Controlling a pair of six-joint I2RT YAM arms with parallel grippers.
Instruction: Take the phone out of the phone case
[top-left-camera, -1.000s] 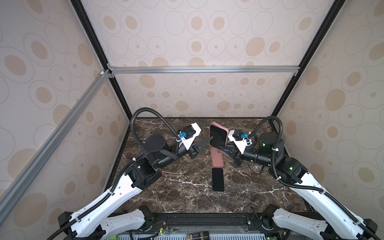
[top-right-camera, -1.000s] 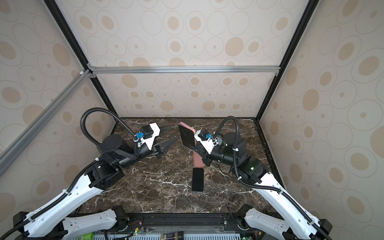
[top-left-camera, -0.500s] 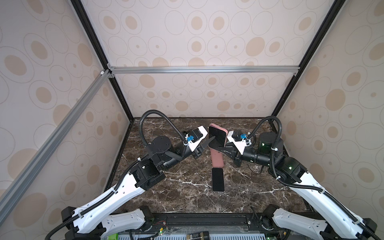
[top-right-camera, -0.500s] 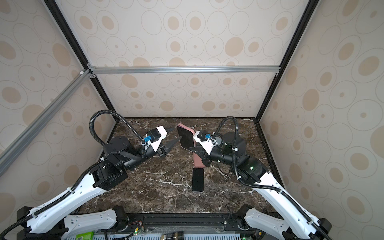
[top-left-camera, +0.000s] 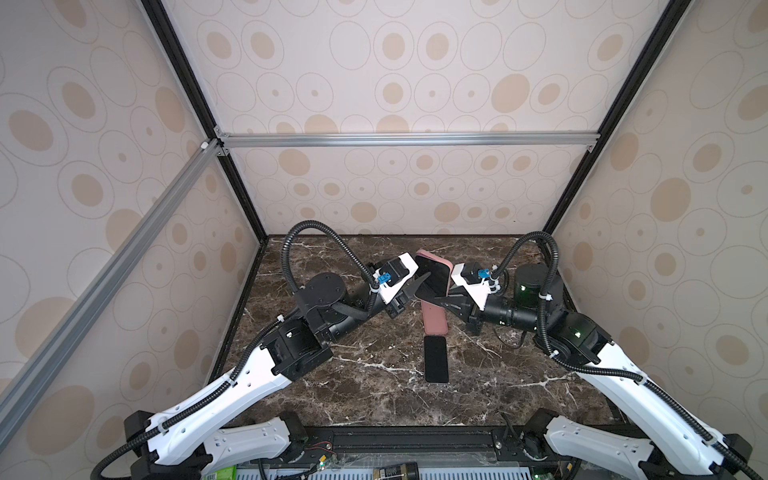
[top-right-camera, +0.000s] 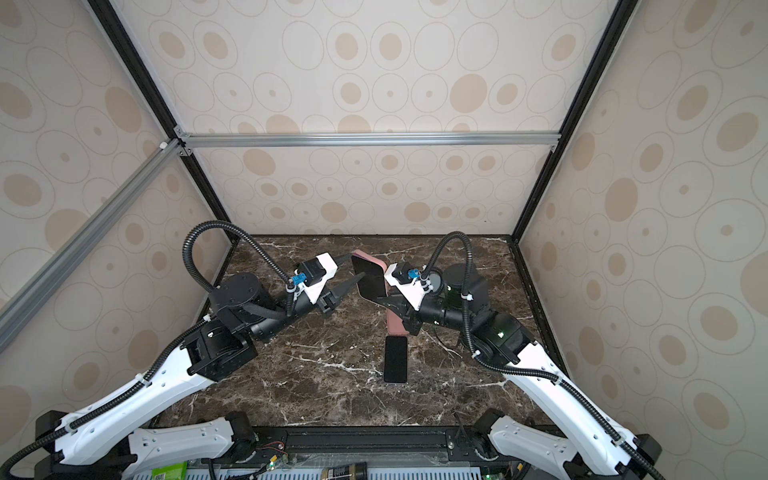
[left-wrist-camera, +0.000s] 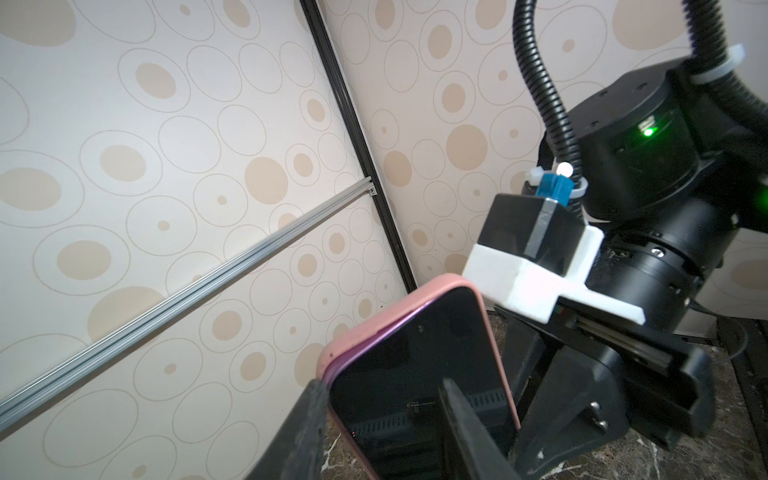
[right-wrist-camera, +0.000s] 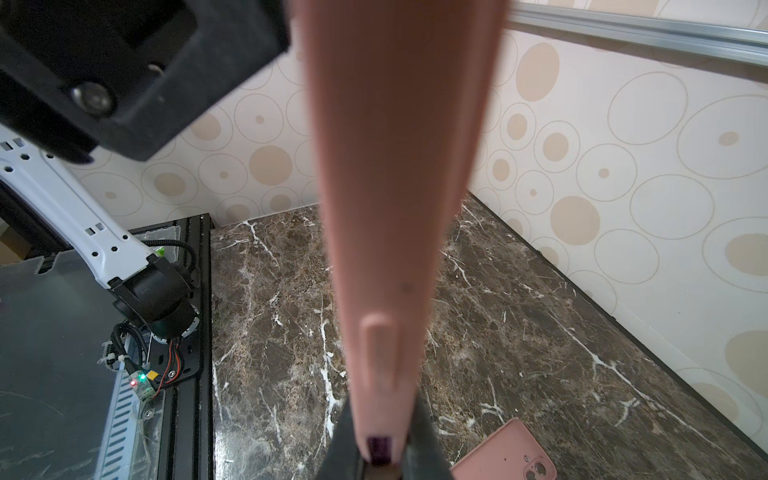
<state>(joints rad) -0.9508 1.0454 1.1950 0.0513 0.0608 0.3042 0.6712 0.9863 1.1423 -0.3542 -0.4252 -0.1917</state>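
A phone (top-left-camera: 432, 276) (top-right-camera: 369, 277) with a dark screen sits in a pink phone case (left-wrist-camera: 376, 328) and is held up above the table. My right gripper (top-left-camera: 445, 300) (right-wrist-camera: 380, 453) is shut on the lower end of the case, whose pink side (right-wrist-camera: 395, 208) runs up the right wrist view. My left gripper (top-left-camera: 423, 283) (left-wrist-camera: 386, 415) is open and straddles the phone's long edge. One of its fingers (left-wrist-camera: 309, 419) lies against the case's rim, the other finger (left-wrist-camera: 463, 428) stands in front of the screen (left-wrist-camera: 415, 374).
A second pink case (top-left-camera: 435, 318) (right-wrist-camera: 505, 455) lies camera holes up on the marble table (top-left-camera: 365, 386), under the held phone. A bare black phone (top-left-camera: 436, 359) (top-right-camera: 395, 359) lies just in front of it. Patterned walls enclose three sides.
My left gripper has shifted only slightly at the held phone's edge, and its fingers have narrowed a little. The right arm has barely moved.
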